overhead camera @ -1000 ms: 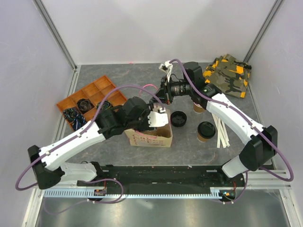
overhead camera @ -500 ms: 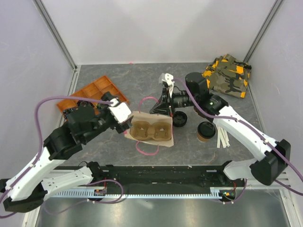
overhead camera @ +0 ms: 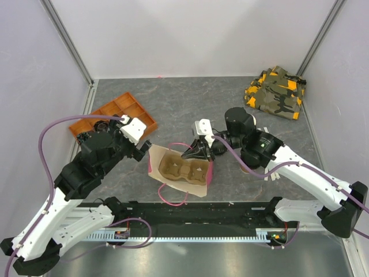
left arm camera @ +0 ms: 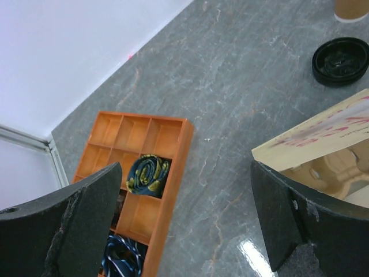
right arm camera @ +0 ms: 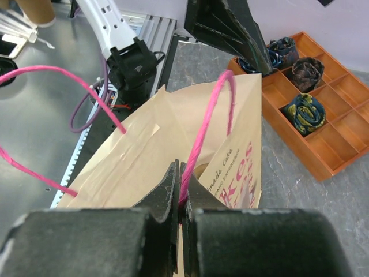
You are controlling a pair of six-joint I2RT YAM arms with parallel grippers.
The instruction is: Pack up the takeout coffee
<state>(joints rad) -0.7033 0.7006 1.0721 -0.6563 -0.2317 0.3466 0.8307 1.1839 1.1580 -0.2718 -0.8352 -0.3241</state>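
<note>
My left gripper [left arm camera: 185, 173] hangs wide open with nothing in it, just left of the tan paper bag [overhead camera: 173, 184], between it and the orange plastic compartment tray [overhead camera: 118, 109]. My right gripper [right arm camera: 180, 190] is pinched fully closed on 1 pink cord handle [right arm camera: 202, 138] at the bag's back edge. A moulded brown cardboard 2-cup carrier [overhead camera: 183, 168] sits in the bag's open mouth. The tan paper takeout cup with the round black lid [overhead camera: 246, 168] stands on the grey stone-look table [overhead camera: 173, 98] right of the bag. It is outside the bag and mostly hidden under my right arm. A loose black plastic lid [left arm camera: 340, 60] lies nearby.
</note>
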